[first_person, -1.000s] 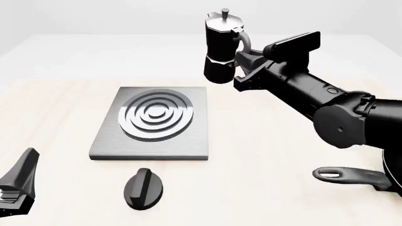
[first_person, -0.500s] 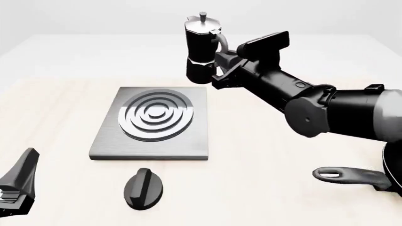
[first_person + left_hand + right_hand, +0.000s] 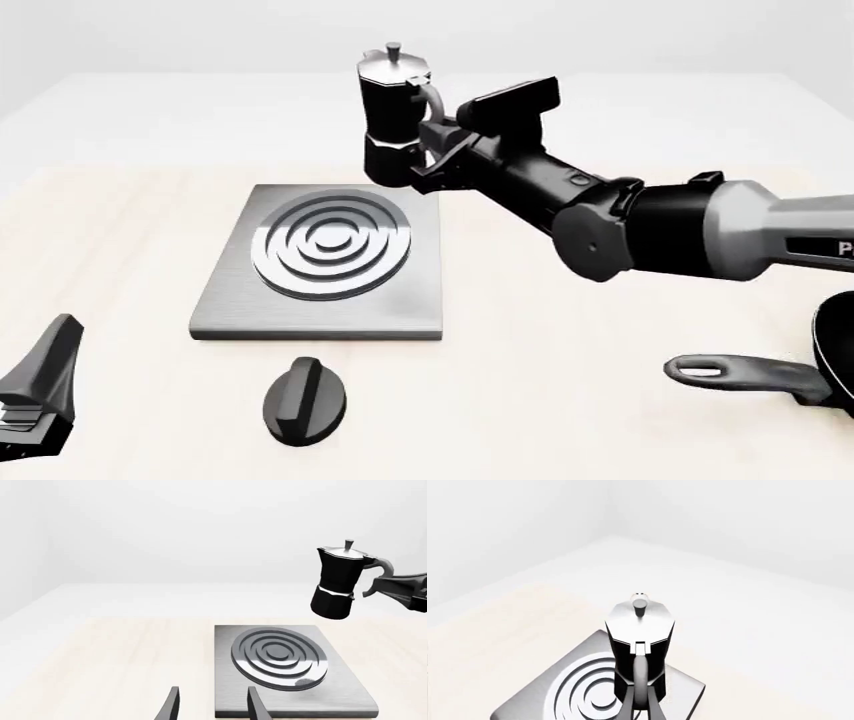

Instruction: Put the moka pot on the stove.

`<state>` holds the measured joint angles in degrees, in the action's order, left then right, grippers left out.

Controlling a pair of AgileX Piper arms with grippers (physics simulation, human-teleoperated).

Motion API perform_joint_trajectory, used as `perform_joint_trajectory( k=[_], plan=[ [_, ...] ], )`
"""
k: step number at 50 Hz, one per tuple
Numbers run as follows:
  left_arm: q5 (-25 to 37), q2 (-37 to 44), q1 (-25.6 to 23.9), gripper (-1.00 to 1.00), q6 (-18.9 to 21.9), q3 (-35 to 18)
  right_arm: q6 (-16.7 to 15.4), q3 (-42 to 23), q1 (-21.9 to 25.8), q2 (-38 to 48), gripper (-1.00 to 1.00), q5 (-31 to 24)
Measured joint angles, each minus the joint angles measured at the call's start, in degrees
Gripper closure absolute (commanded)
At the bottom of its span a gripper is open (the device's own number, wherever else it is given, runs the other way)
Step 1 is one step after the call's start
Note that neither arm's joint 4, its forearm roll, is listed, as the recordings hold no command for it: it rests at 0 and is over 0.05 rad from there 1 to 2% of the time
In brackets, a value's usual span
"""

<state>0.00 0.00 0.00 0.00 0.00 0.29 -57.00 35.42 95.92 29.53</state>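
Observation:
The moka pot hangs upright in the air over the far right corner of the stove, clear of its surface. My right gripper is shut on the pot's curved handle. In the right wrist view the moka pot fills the middle, with the stove and its silver rings below it. From the left wrist, the moka pot floats above and beyond the stove. My left gripper rests low at the near left, open, with its fingers holding nothing.
A black oval knob lies on the table just in front of the stove. A dark long-handled pan sits at the near right edge, under the right arm.
My right arm has carried the moka pot leftward and slightly lower, from beyond the stove's right side to over its far right corner. The left gripper has not moved.

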Motion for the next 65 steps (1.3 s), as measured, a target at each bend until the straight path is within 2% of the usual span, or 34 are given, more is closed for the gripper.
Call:
perform_joint_trajectory(
  k=[65],
  plan=[
    [0.0, 0.0, 0.0, -1.0, 0.0, 0.0, 3.8, -9.4, 4.81, 14.52, 1.0, 0.44]
  ],
)
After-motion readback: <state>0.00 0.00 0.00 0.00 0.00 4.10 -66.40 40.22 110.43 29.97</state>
